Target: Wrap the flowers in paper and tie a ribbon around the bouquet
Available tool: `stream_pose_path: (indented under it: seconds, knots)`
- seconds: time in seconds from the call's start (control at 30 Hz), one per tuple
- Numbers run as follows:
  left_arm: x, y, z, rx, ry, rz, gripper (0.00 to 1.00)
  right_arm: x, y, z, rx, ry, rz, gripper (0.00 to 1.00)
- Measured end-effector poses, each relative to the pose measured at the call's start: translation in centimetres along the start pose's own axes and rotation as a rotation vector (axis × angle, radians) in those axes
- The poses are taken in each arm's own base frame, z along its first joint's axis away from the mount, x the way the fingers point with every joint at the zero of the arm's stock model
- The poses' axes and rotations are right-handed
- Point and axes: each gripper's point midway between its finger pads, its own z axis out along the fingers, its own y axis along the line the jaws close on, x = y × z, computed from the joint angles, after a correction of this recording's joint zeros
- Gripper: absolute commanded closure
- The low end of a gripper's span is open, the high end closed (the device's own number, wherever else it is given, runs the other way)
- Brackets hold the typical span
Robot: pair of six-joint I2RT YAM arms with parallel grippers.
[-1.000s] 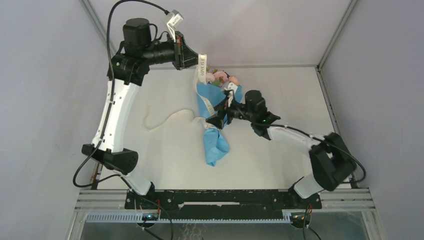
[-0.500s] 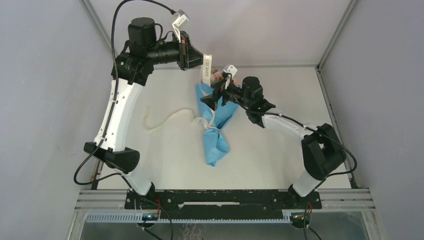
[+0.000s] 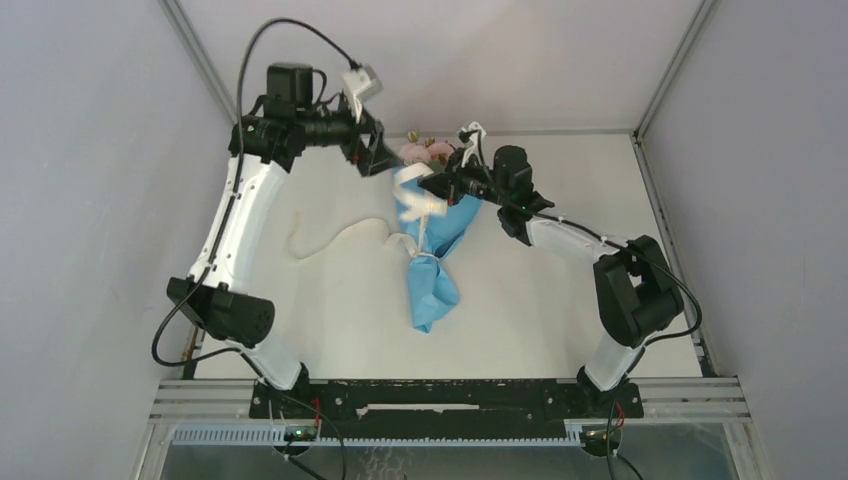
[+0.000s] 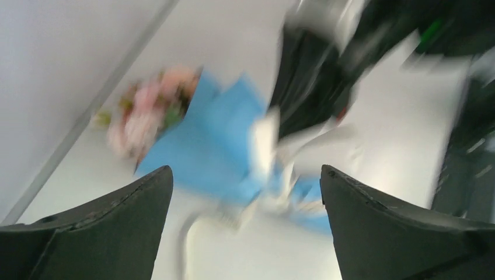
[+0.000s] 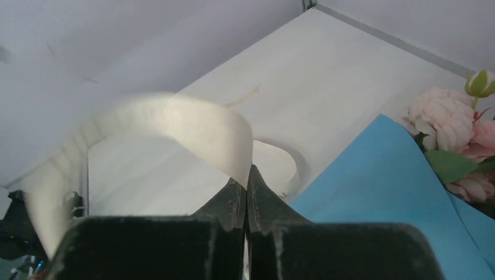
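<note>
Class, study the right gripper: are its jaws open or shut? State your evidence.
Shut. In the right wrist view the fingers of the right gripper meet with no gap, pinching the ribbon, which arches from between them.

One blue paper bouquet (image 3: 432,275) lies on one white table (image 3: 560,300) between two robot arms, the left arm (image 3: 235,225) and the right arm (image 3: 575,243). One cream ribbon (image 5: 192,125) loops nearby. The right wrist view shows three pink blooms (image 5: 441,125) and one green bud (image 5: 480,83).

Ribbon (image 5: 192,125) around bouquet (image 3: 432,275) — on table (image 3: 560,300)
</note>
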Motion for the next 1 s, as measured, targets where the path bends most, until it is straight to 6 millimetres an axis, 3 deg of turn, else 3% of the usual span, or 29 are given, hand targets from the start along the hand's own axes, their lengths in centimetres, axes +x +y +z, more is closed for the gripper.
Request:
stream_pose_path:
  seconds: [0.07,0.13,0.17,0.27,0.37,0.43,0.63,0.83,0.9,1.0]
  knots:
    - [5.7,3.0,0.2,-0.038,0.124,0.093,0.0,-0.4,-0.6,-0.6,0.003,-0.011,0.051,1.0]
    - [13.3,5.4,0.8,-0.045,0.301,0.163,0.0,-0.6,-1.0,-1.1,0.002,-0.023,0.096,1.0]
    - [17.3,5.8,1.3,-0.025,0.395,0.181,0.0,-0.7,-1.2,-1.2,0.003,-0.027,0.114,1.0]
    - [26.6,5.5,3.2,0.056,0.632,0.245,0.0,-0.8,-1.6,-1.6,0.009,-0.04,0.167,1.0]
    - [31.8,4.6,5.3,0.132,0.76,0.317,0.0,-1.0,-1.2,-1.6,-0.005,-0.048,0.199,1.0]
    - [32.4,4.5,6.4,0.147,0.771,0.361,0.0,-1.1,-0.8,-1.5,-0.016,-0.052,0.206,1.0]
    - [31.2,5.4,8.0,0.111,0.71,0.437,0.04,-1.8,-0.2,-2.0,-0.019,-0.067,0.209,1.0]
    - [30.4,4.6,9.8,0.1,0.669,0.454,0.16,-2.6,0.3,-3.9,-0.001,-0.117,0.245,1.0]
    - [30.4,4.2,10.1,0.099,0.672,0.446,0.29,-2.6,0.3,-4.4,0.004,-0.135,0.265,1.0]
    - [30.6,3.5,10.5,0.097,0.679,0.42,0.7,-2.4,0.1,-4.8,0.015,-0.159,0.301,1.0]
